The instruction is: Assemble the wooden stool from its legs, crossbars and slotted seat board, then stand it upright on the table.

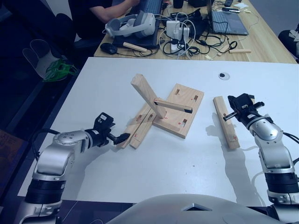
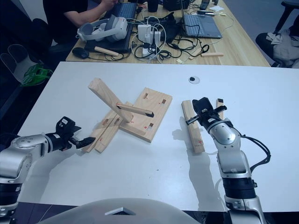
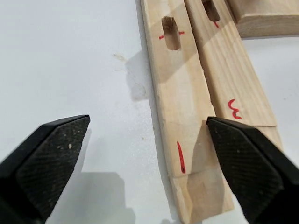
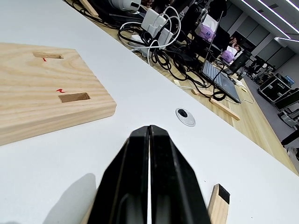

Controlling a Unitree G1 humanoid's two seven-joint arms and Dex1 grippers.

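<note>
We see the stool in pieces on the white table [image 1: 187,172]. The seat [image 1: 173,123], a pale square board with four slots, lies flat near the middle, and small red hand-drawn marks sit beside its slots. One leg [image 1: 148,95] rises from the seat's left edge and tilts away to the left. A crossbar [image 1: 173,106] with a dark tip reaches from that leg out over the seat. Just left of the seat two more legs [image 1: 136,131] lie flat, side by side and touching. One [image 3: 175,93] has a slot with a red dash across it and a red "1" near its end. The other [image 3: 233,79] carries a red "3". A fourth leg [image 1: 229,133] lies flat by itself to the right of the seat, apart from it. A second short crossbar [image 4: 217,210], also dark at the tip, lies just beyond it. The left gripper [image 1: 121,136] is low at the near ends of the paired legs, its jaws spread wide with nothing between them. The right gripper [image 4: 149,135] is over the lone leg, its two fingers pressed together with nothing held. It does not touch the wood.
</note>
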